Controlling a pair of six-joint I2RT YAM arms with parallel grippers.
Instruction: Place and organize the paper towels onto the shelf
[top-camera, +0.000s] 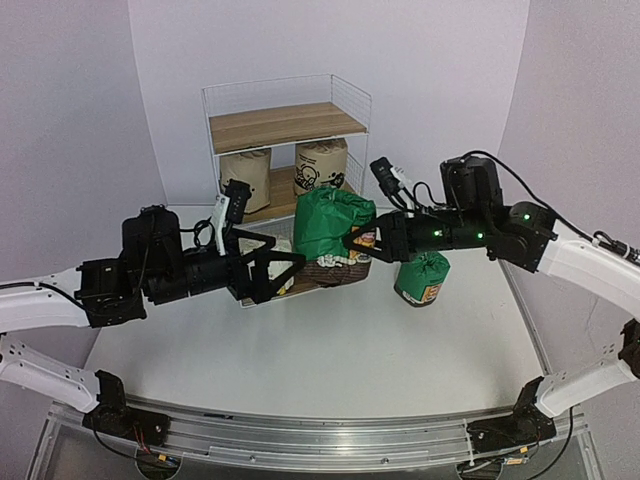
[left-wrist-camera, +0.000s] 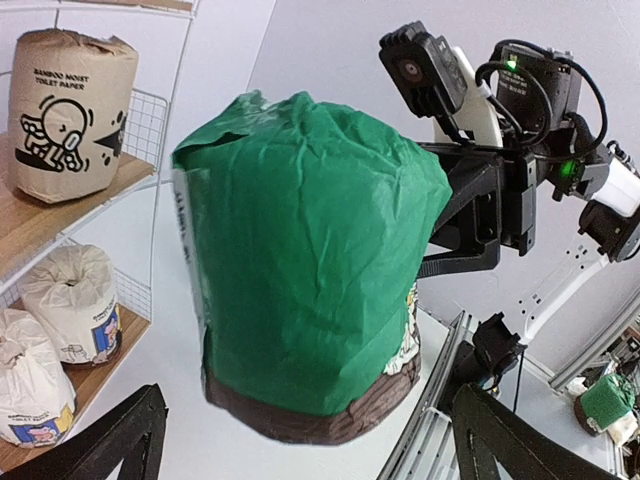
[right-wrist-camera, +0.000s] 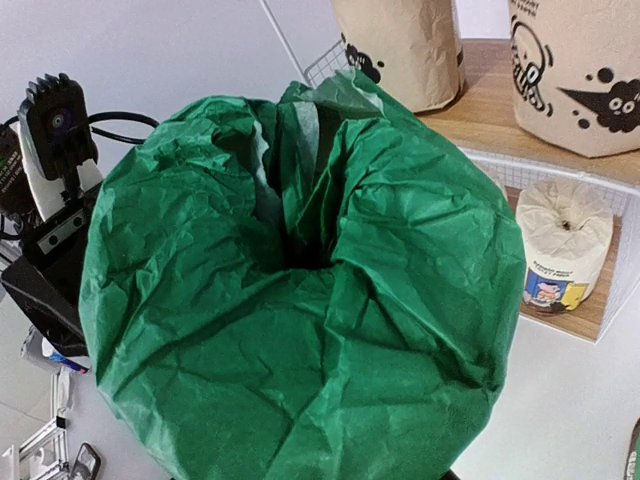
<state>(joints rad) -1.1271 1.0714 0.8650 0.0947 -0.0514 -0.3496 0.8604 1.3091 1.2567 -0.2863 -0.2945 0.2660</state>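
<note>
A plump green wrapped paper towel roll is held above the white tabletop by the right gripper, which is closed on its side, just before the white wire shelf with wooden boards. The left gripper is spread open near the roll's base. A second green roll is stood on the tabletop.

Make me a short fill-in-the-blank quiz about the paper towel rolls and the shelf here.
1. Both beige rolls stand on the shelf's ___ board.
2. The held roll in the right gripper's fingers has a ___ wrapper.
3. A second roll of that colour stands on the ___.
4. The left gripper's fingers are ___.
Missing words: middle, green, table, open.
</note>
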